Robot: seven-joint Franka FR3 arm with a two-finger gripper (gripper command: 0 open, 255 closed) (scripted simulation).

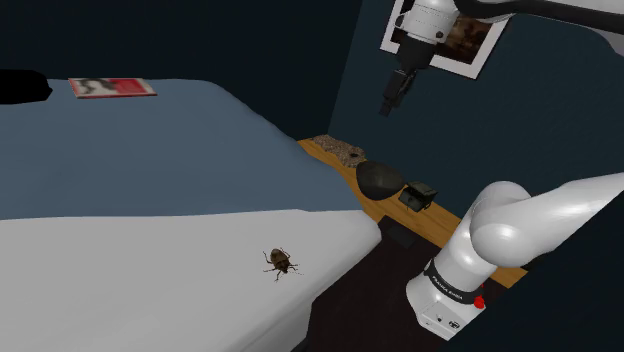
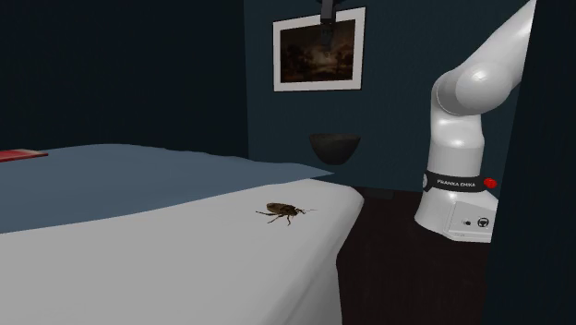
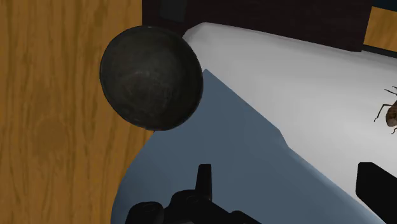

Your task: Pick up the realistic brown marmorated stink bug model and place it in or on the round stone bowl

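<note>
Black and empty, the two-finger gripper [image 1: 387, 107] hangs high in the air in front of a framed picture [image 1: 470, 42] on the dark blue wall, pointing downward. Its fingers [image 3: 203, 183] stand apart in the wrist view, with nothing between them but bedding far below.

Well beneath the gripper and a little to one side sits the round dark stone bowl [image 1: 380, 178], upright on a wooden ledge [image 1: 440, 222] that runs along the bed's edge. A small dark box [image 1: 417, 195] stands just beside the bowl, and a speckled brownish object [image 1: 338, 150] lies at the ledge's far end.

The brown stink bug model [image 1: 281, 263] is well apart from the gripper, far lower and away from the bowl. It rests legs down on the white sheet [image 1: 120, 290] near the mattress corner. Beyond the sheet a grey-blue blanket [image 1: 150, 150] covers the rest of the bed. A red-and-white book [image 1: 112, 87] lies flat on it, far from the gripper.
</note>
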